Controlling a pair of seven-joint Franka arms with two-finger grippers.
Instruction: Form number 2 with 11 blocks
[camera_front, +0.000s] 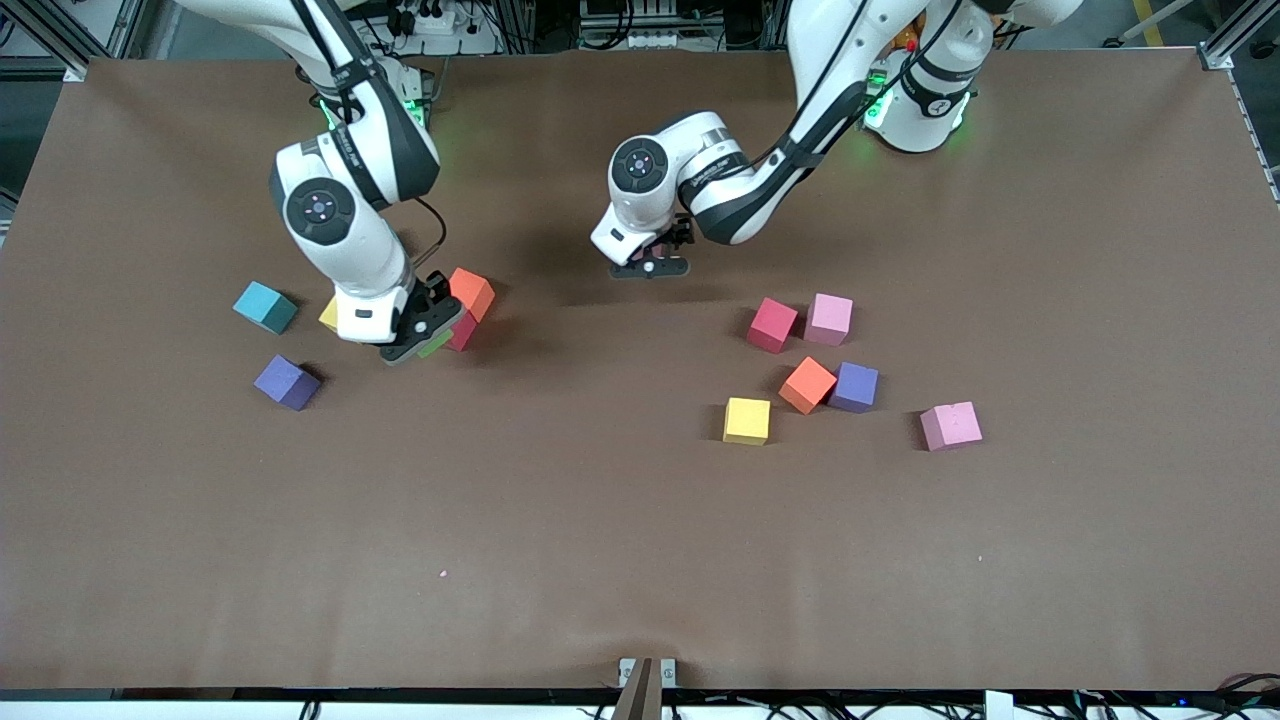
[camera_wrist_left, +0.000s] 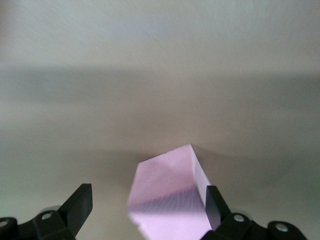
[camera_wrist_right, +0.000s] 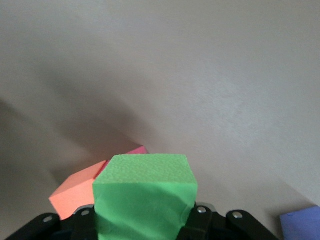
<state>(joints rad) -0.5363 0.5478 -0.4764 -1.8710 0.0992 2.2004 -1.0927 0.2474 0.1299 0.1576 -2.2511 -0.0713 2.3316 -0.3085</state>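
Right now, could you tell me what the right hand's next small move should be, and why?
Probably carry the lifted block on to its place. The right hand is shut on the green block, with the orange block and red block well below it, so sliding sideways shouldn't knock them. The left hand stands open around a pink block mid-table.

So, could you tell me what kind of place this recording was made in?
Most likely a robotics lab: a brown-covered table framed by aluminium rails, cables and power strips along its edge, and foam blocks scattered as practice pieces.
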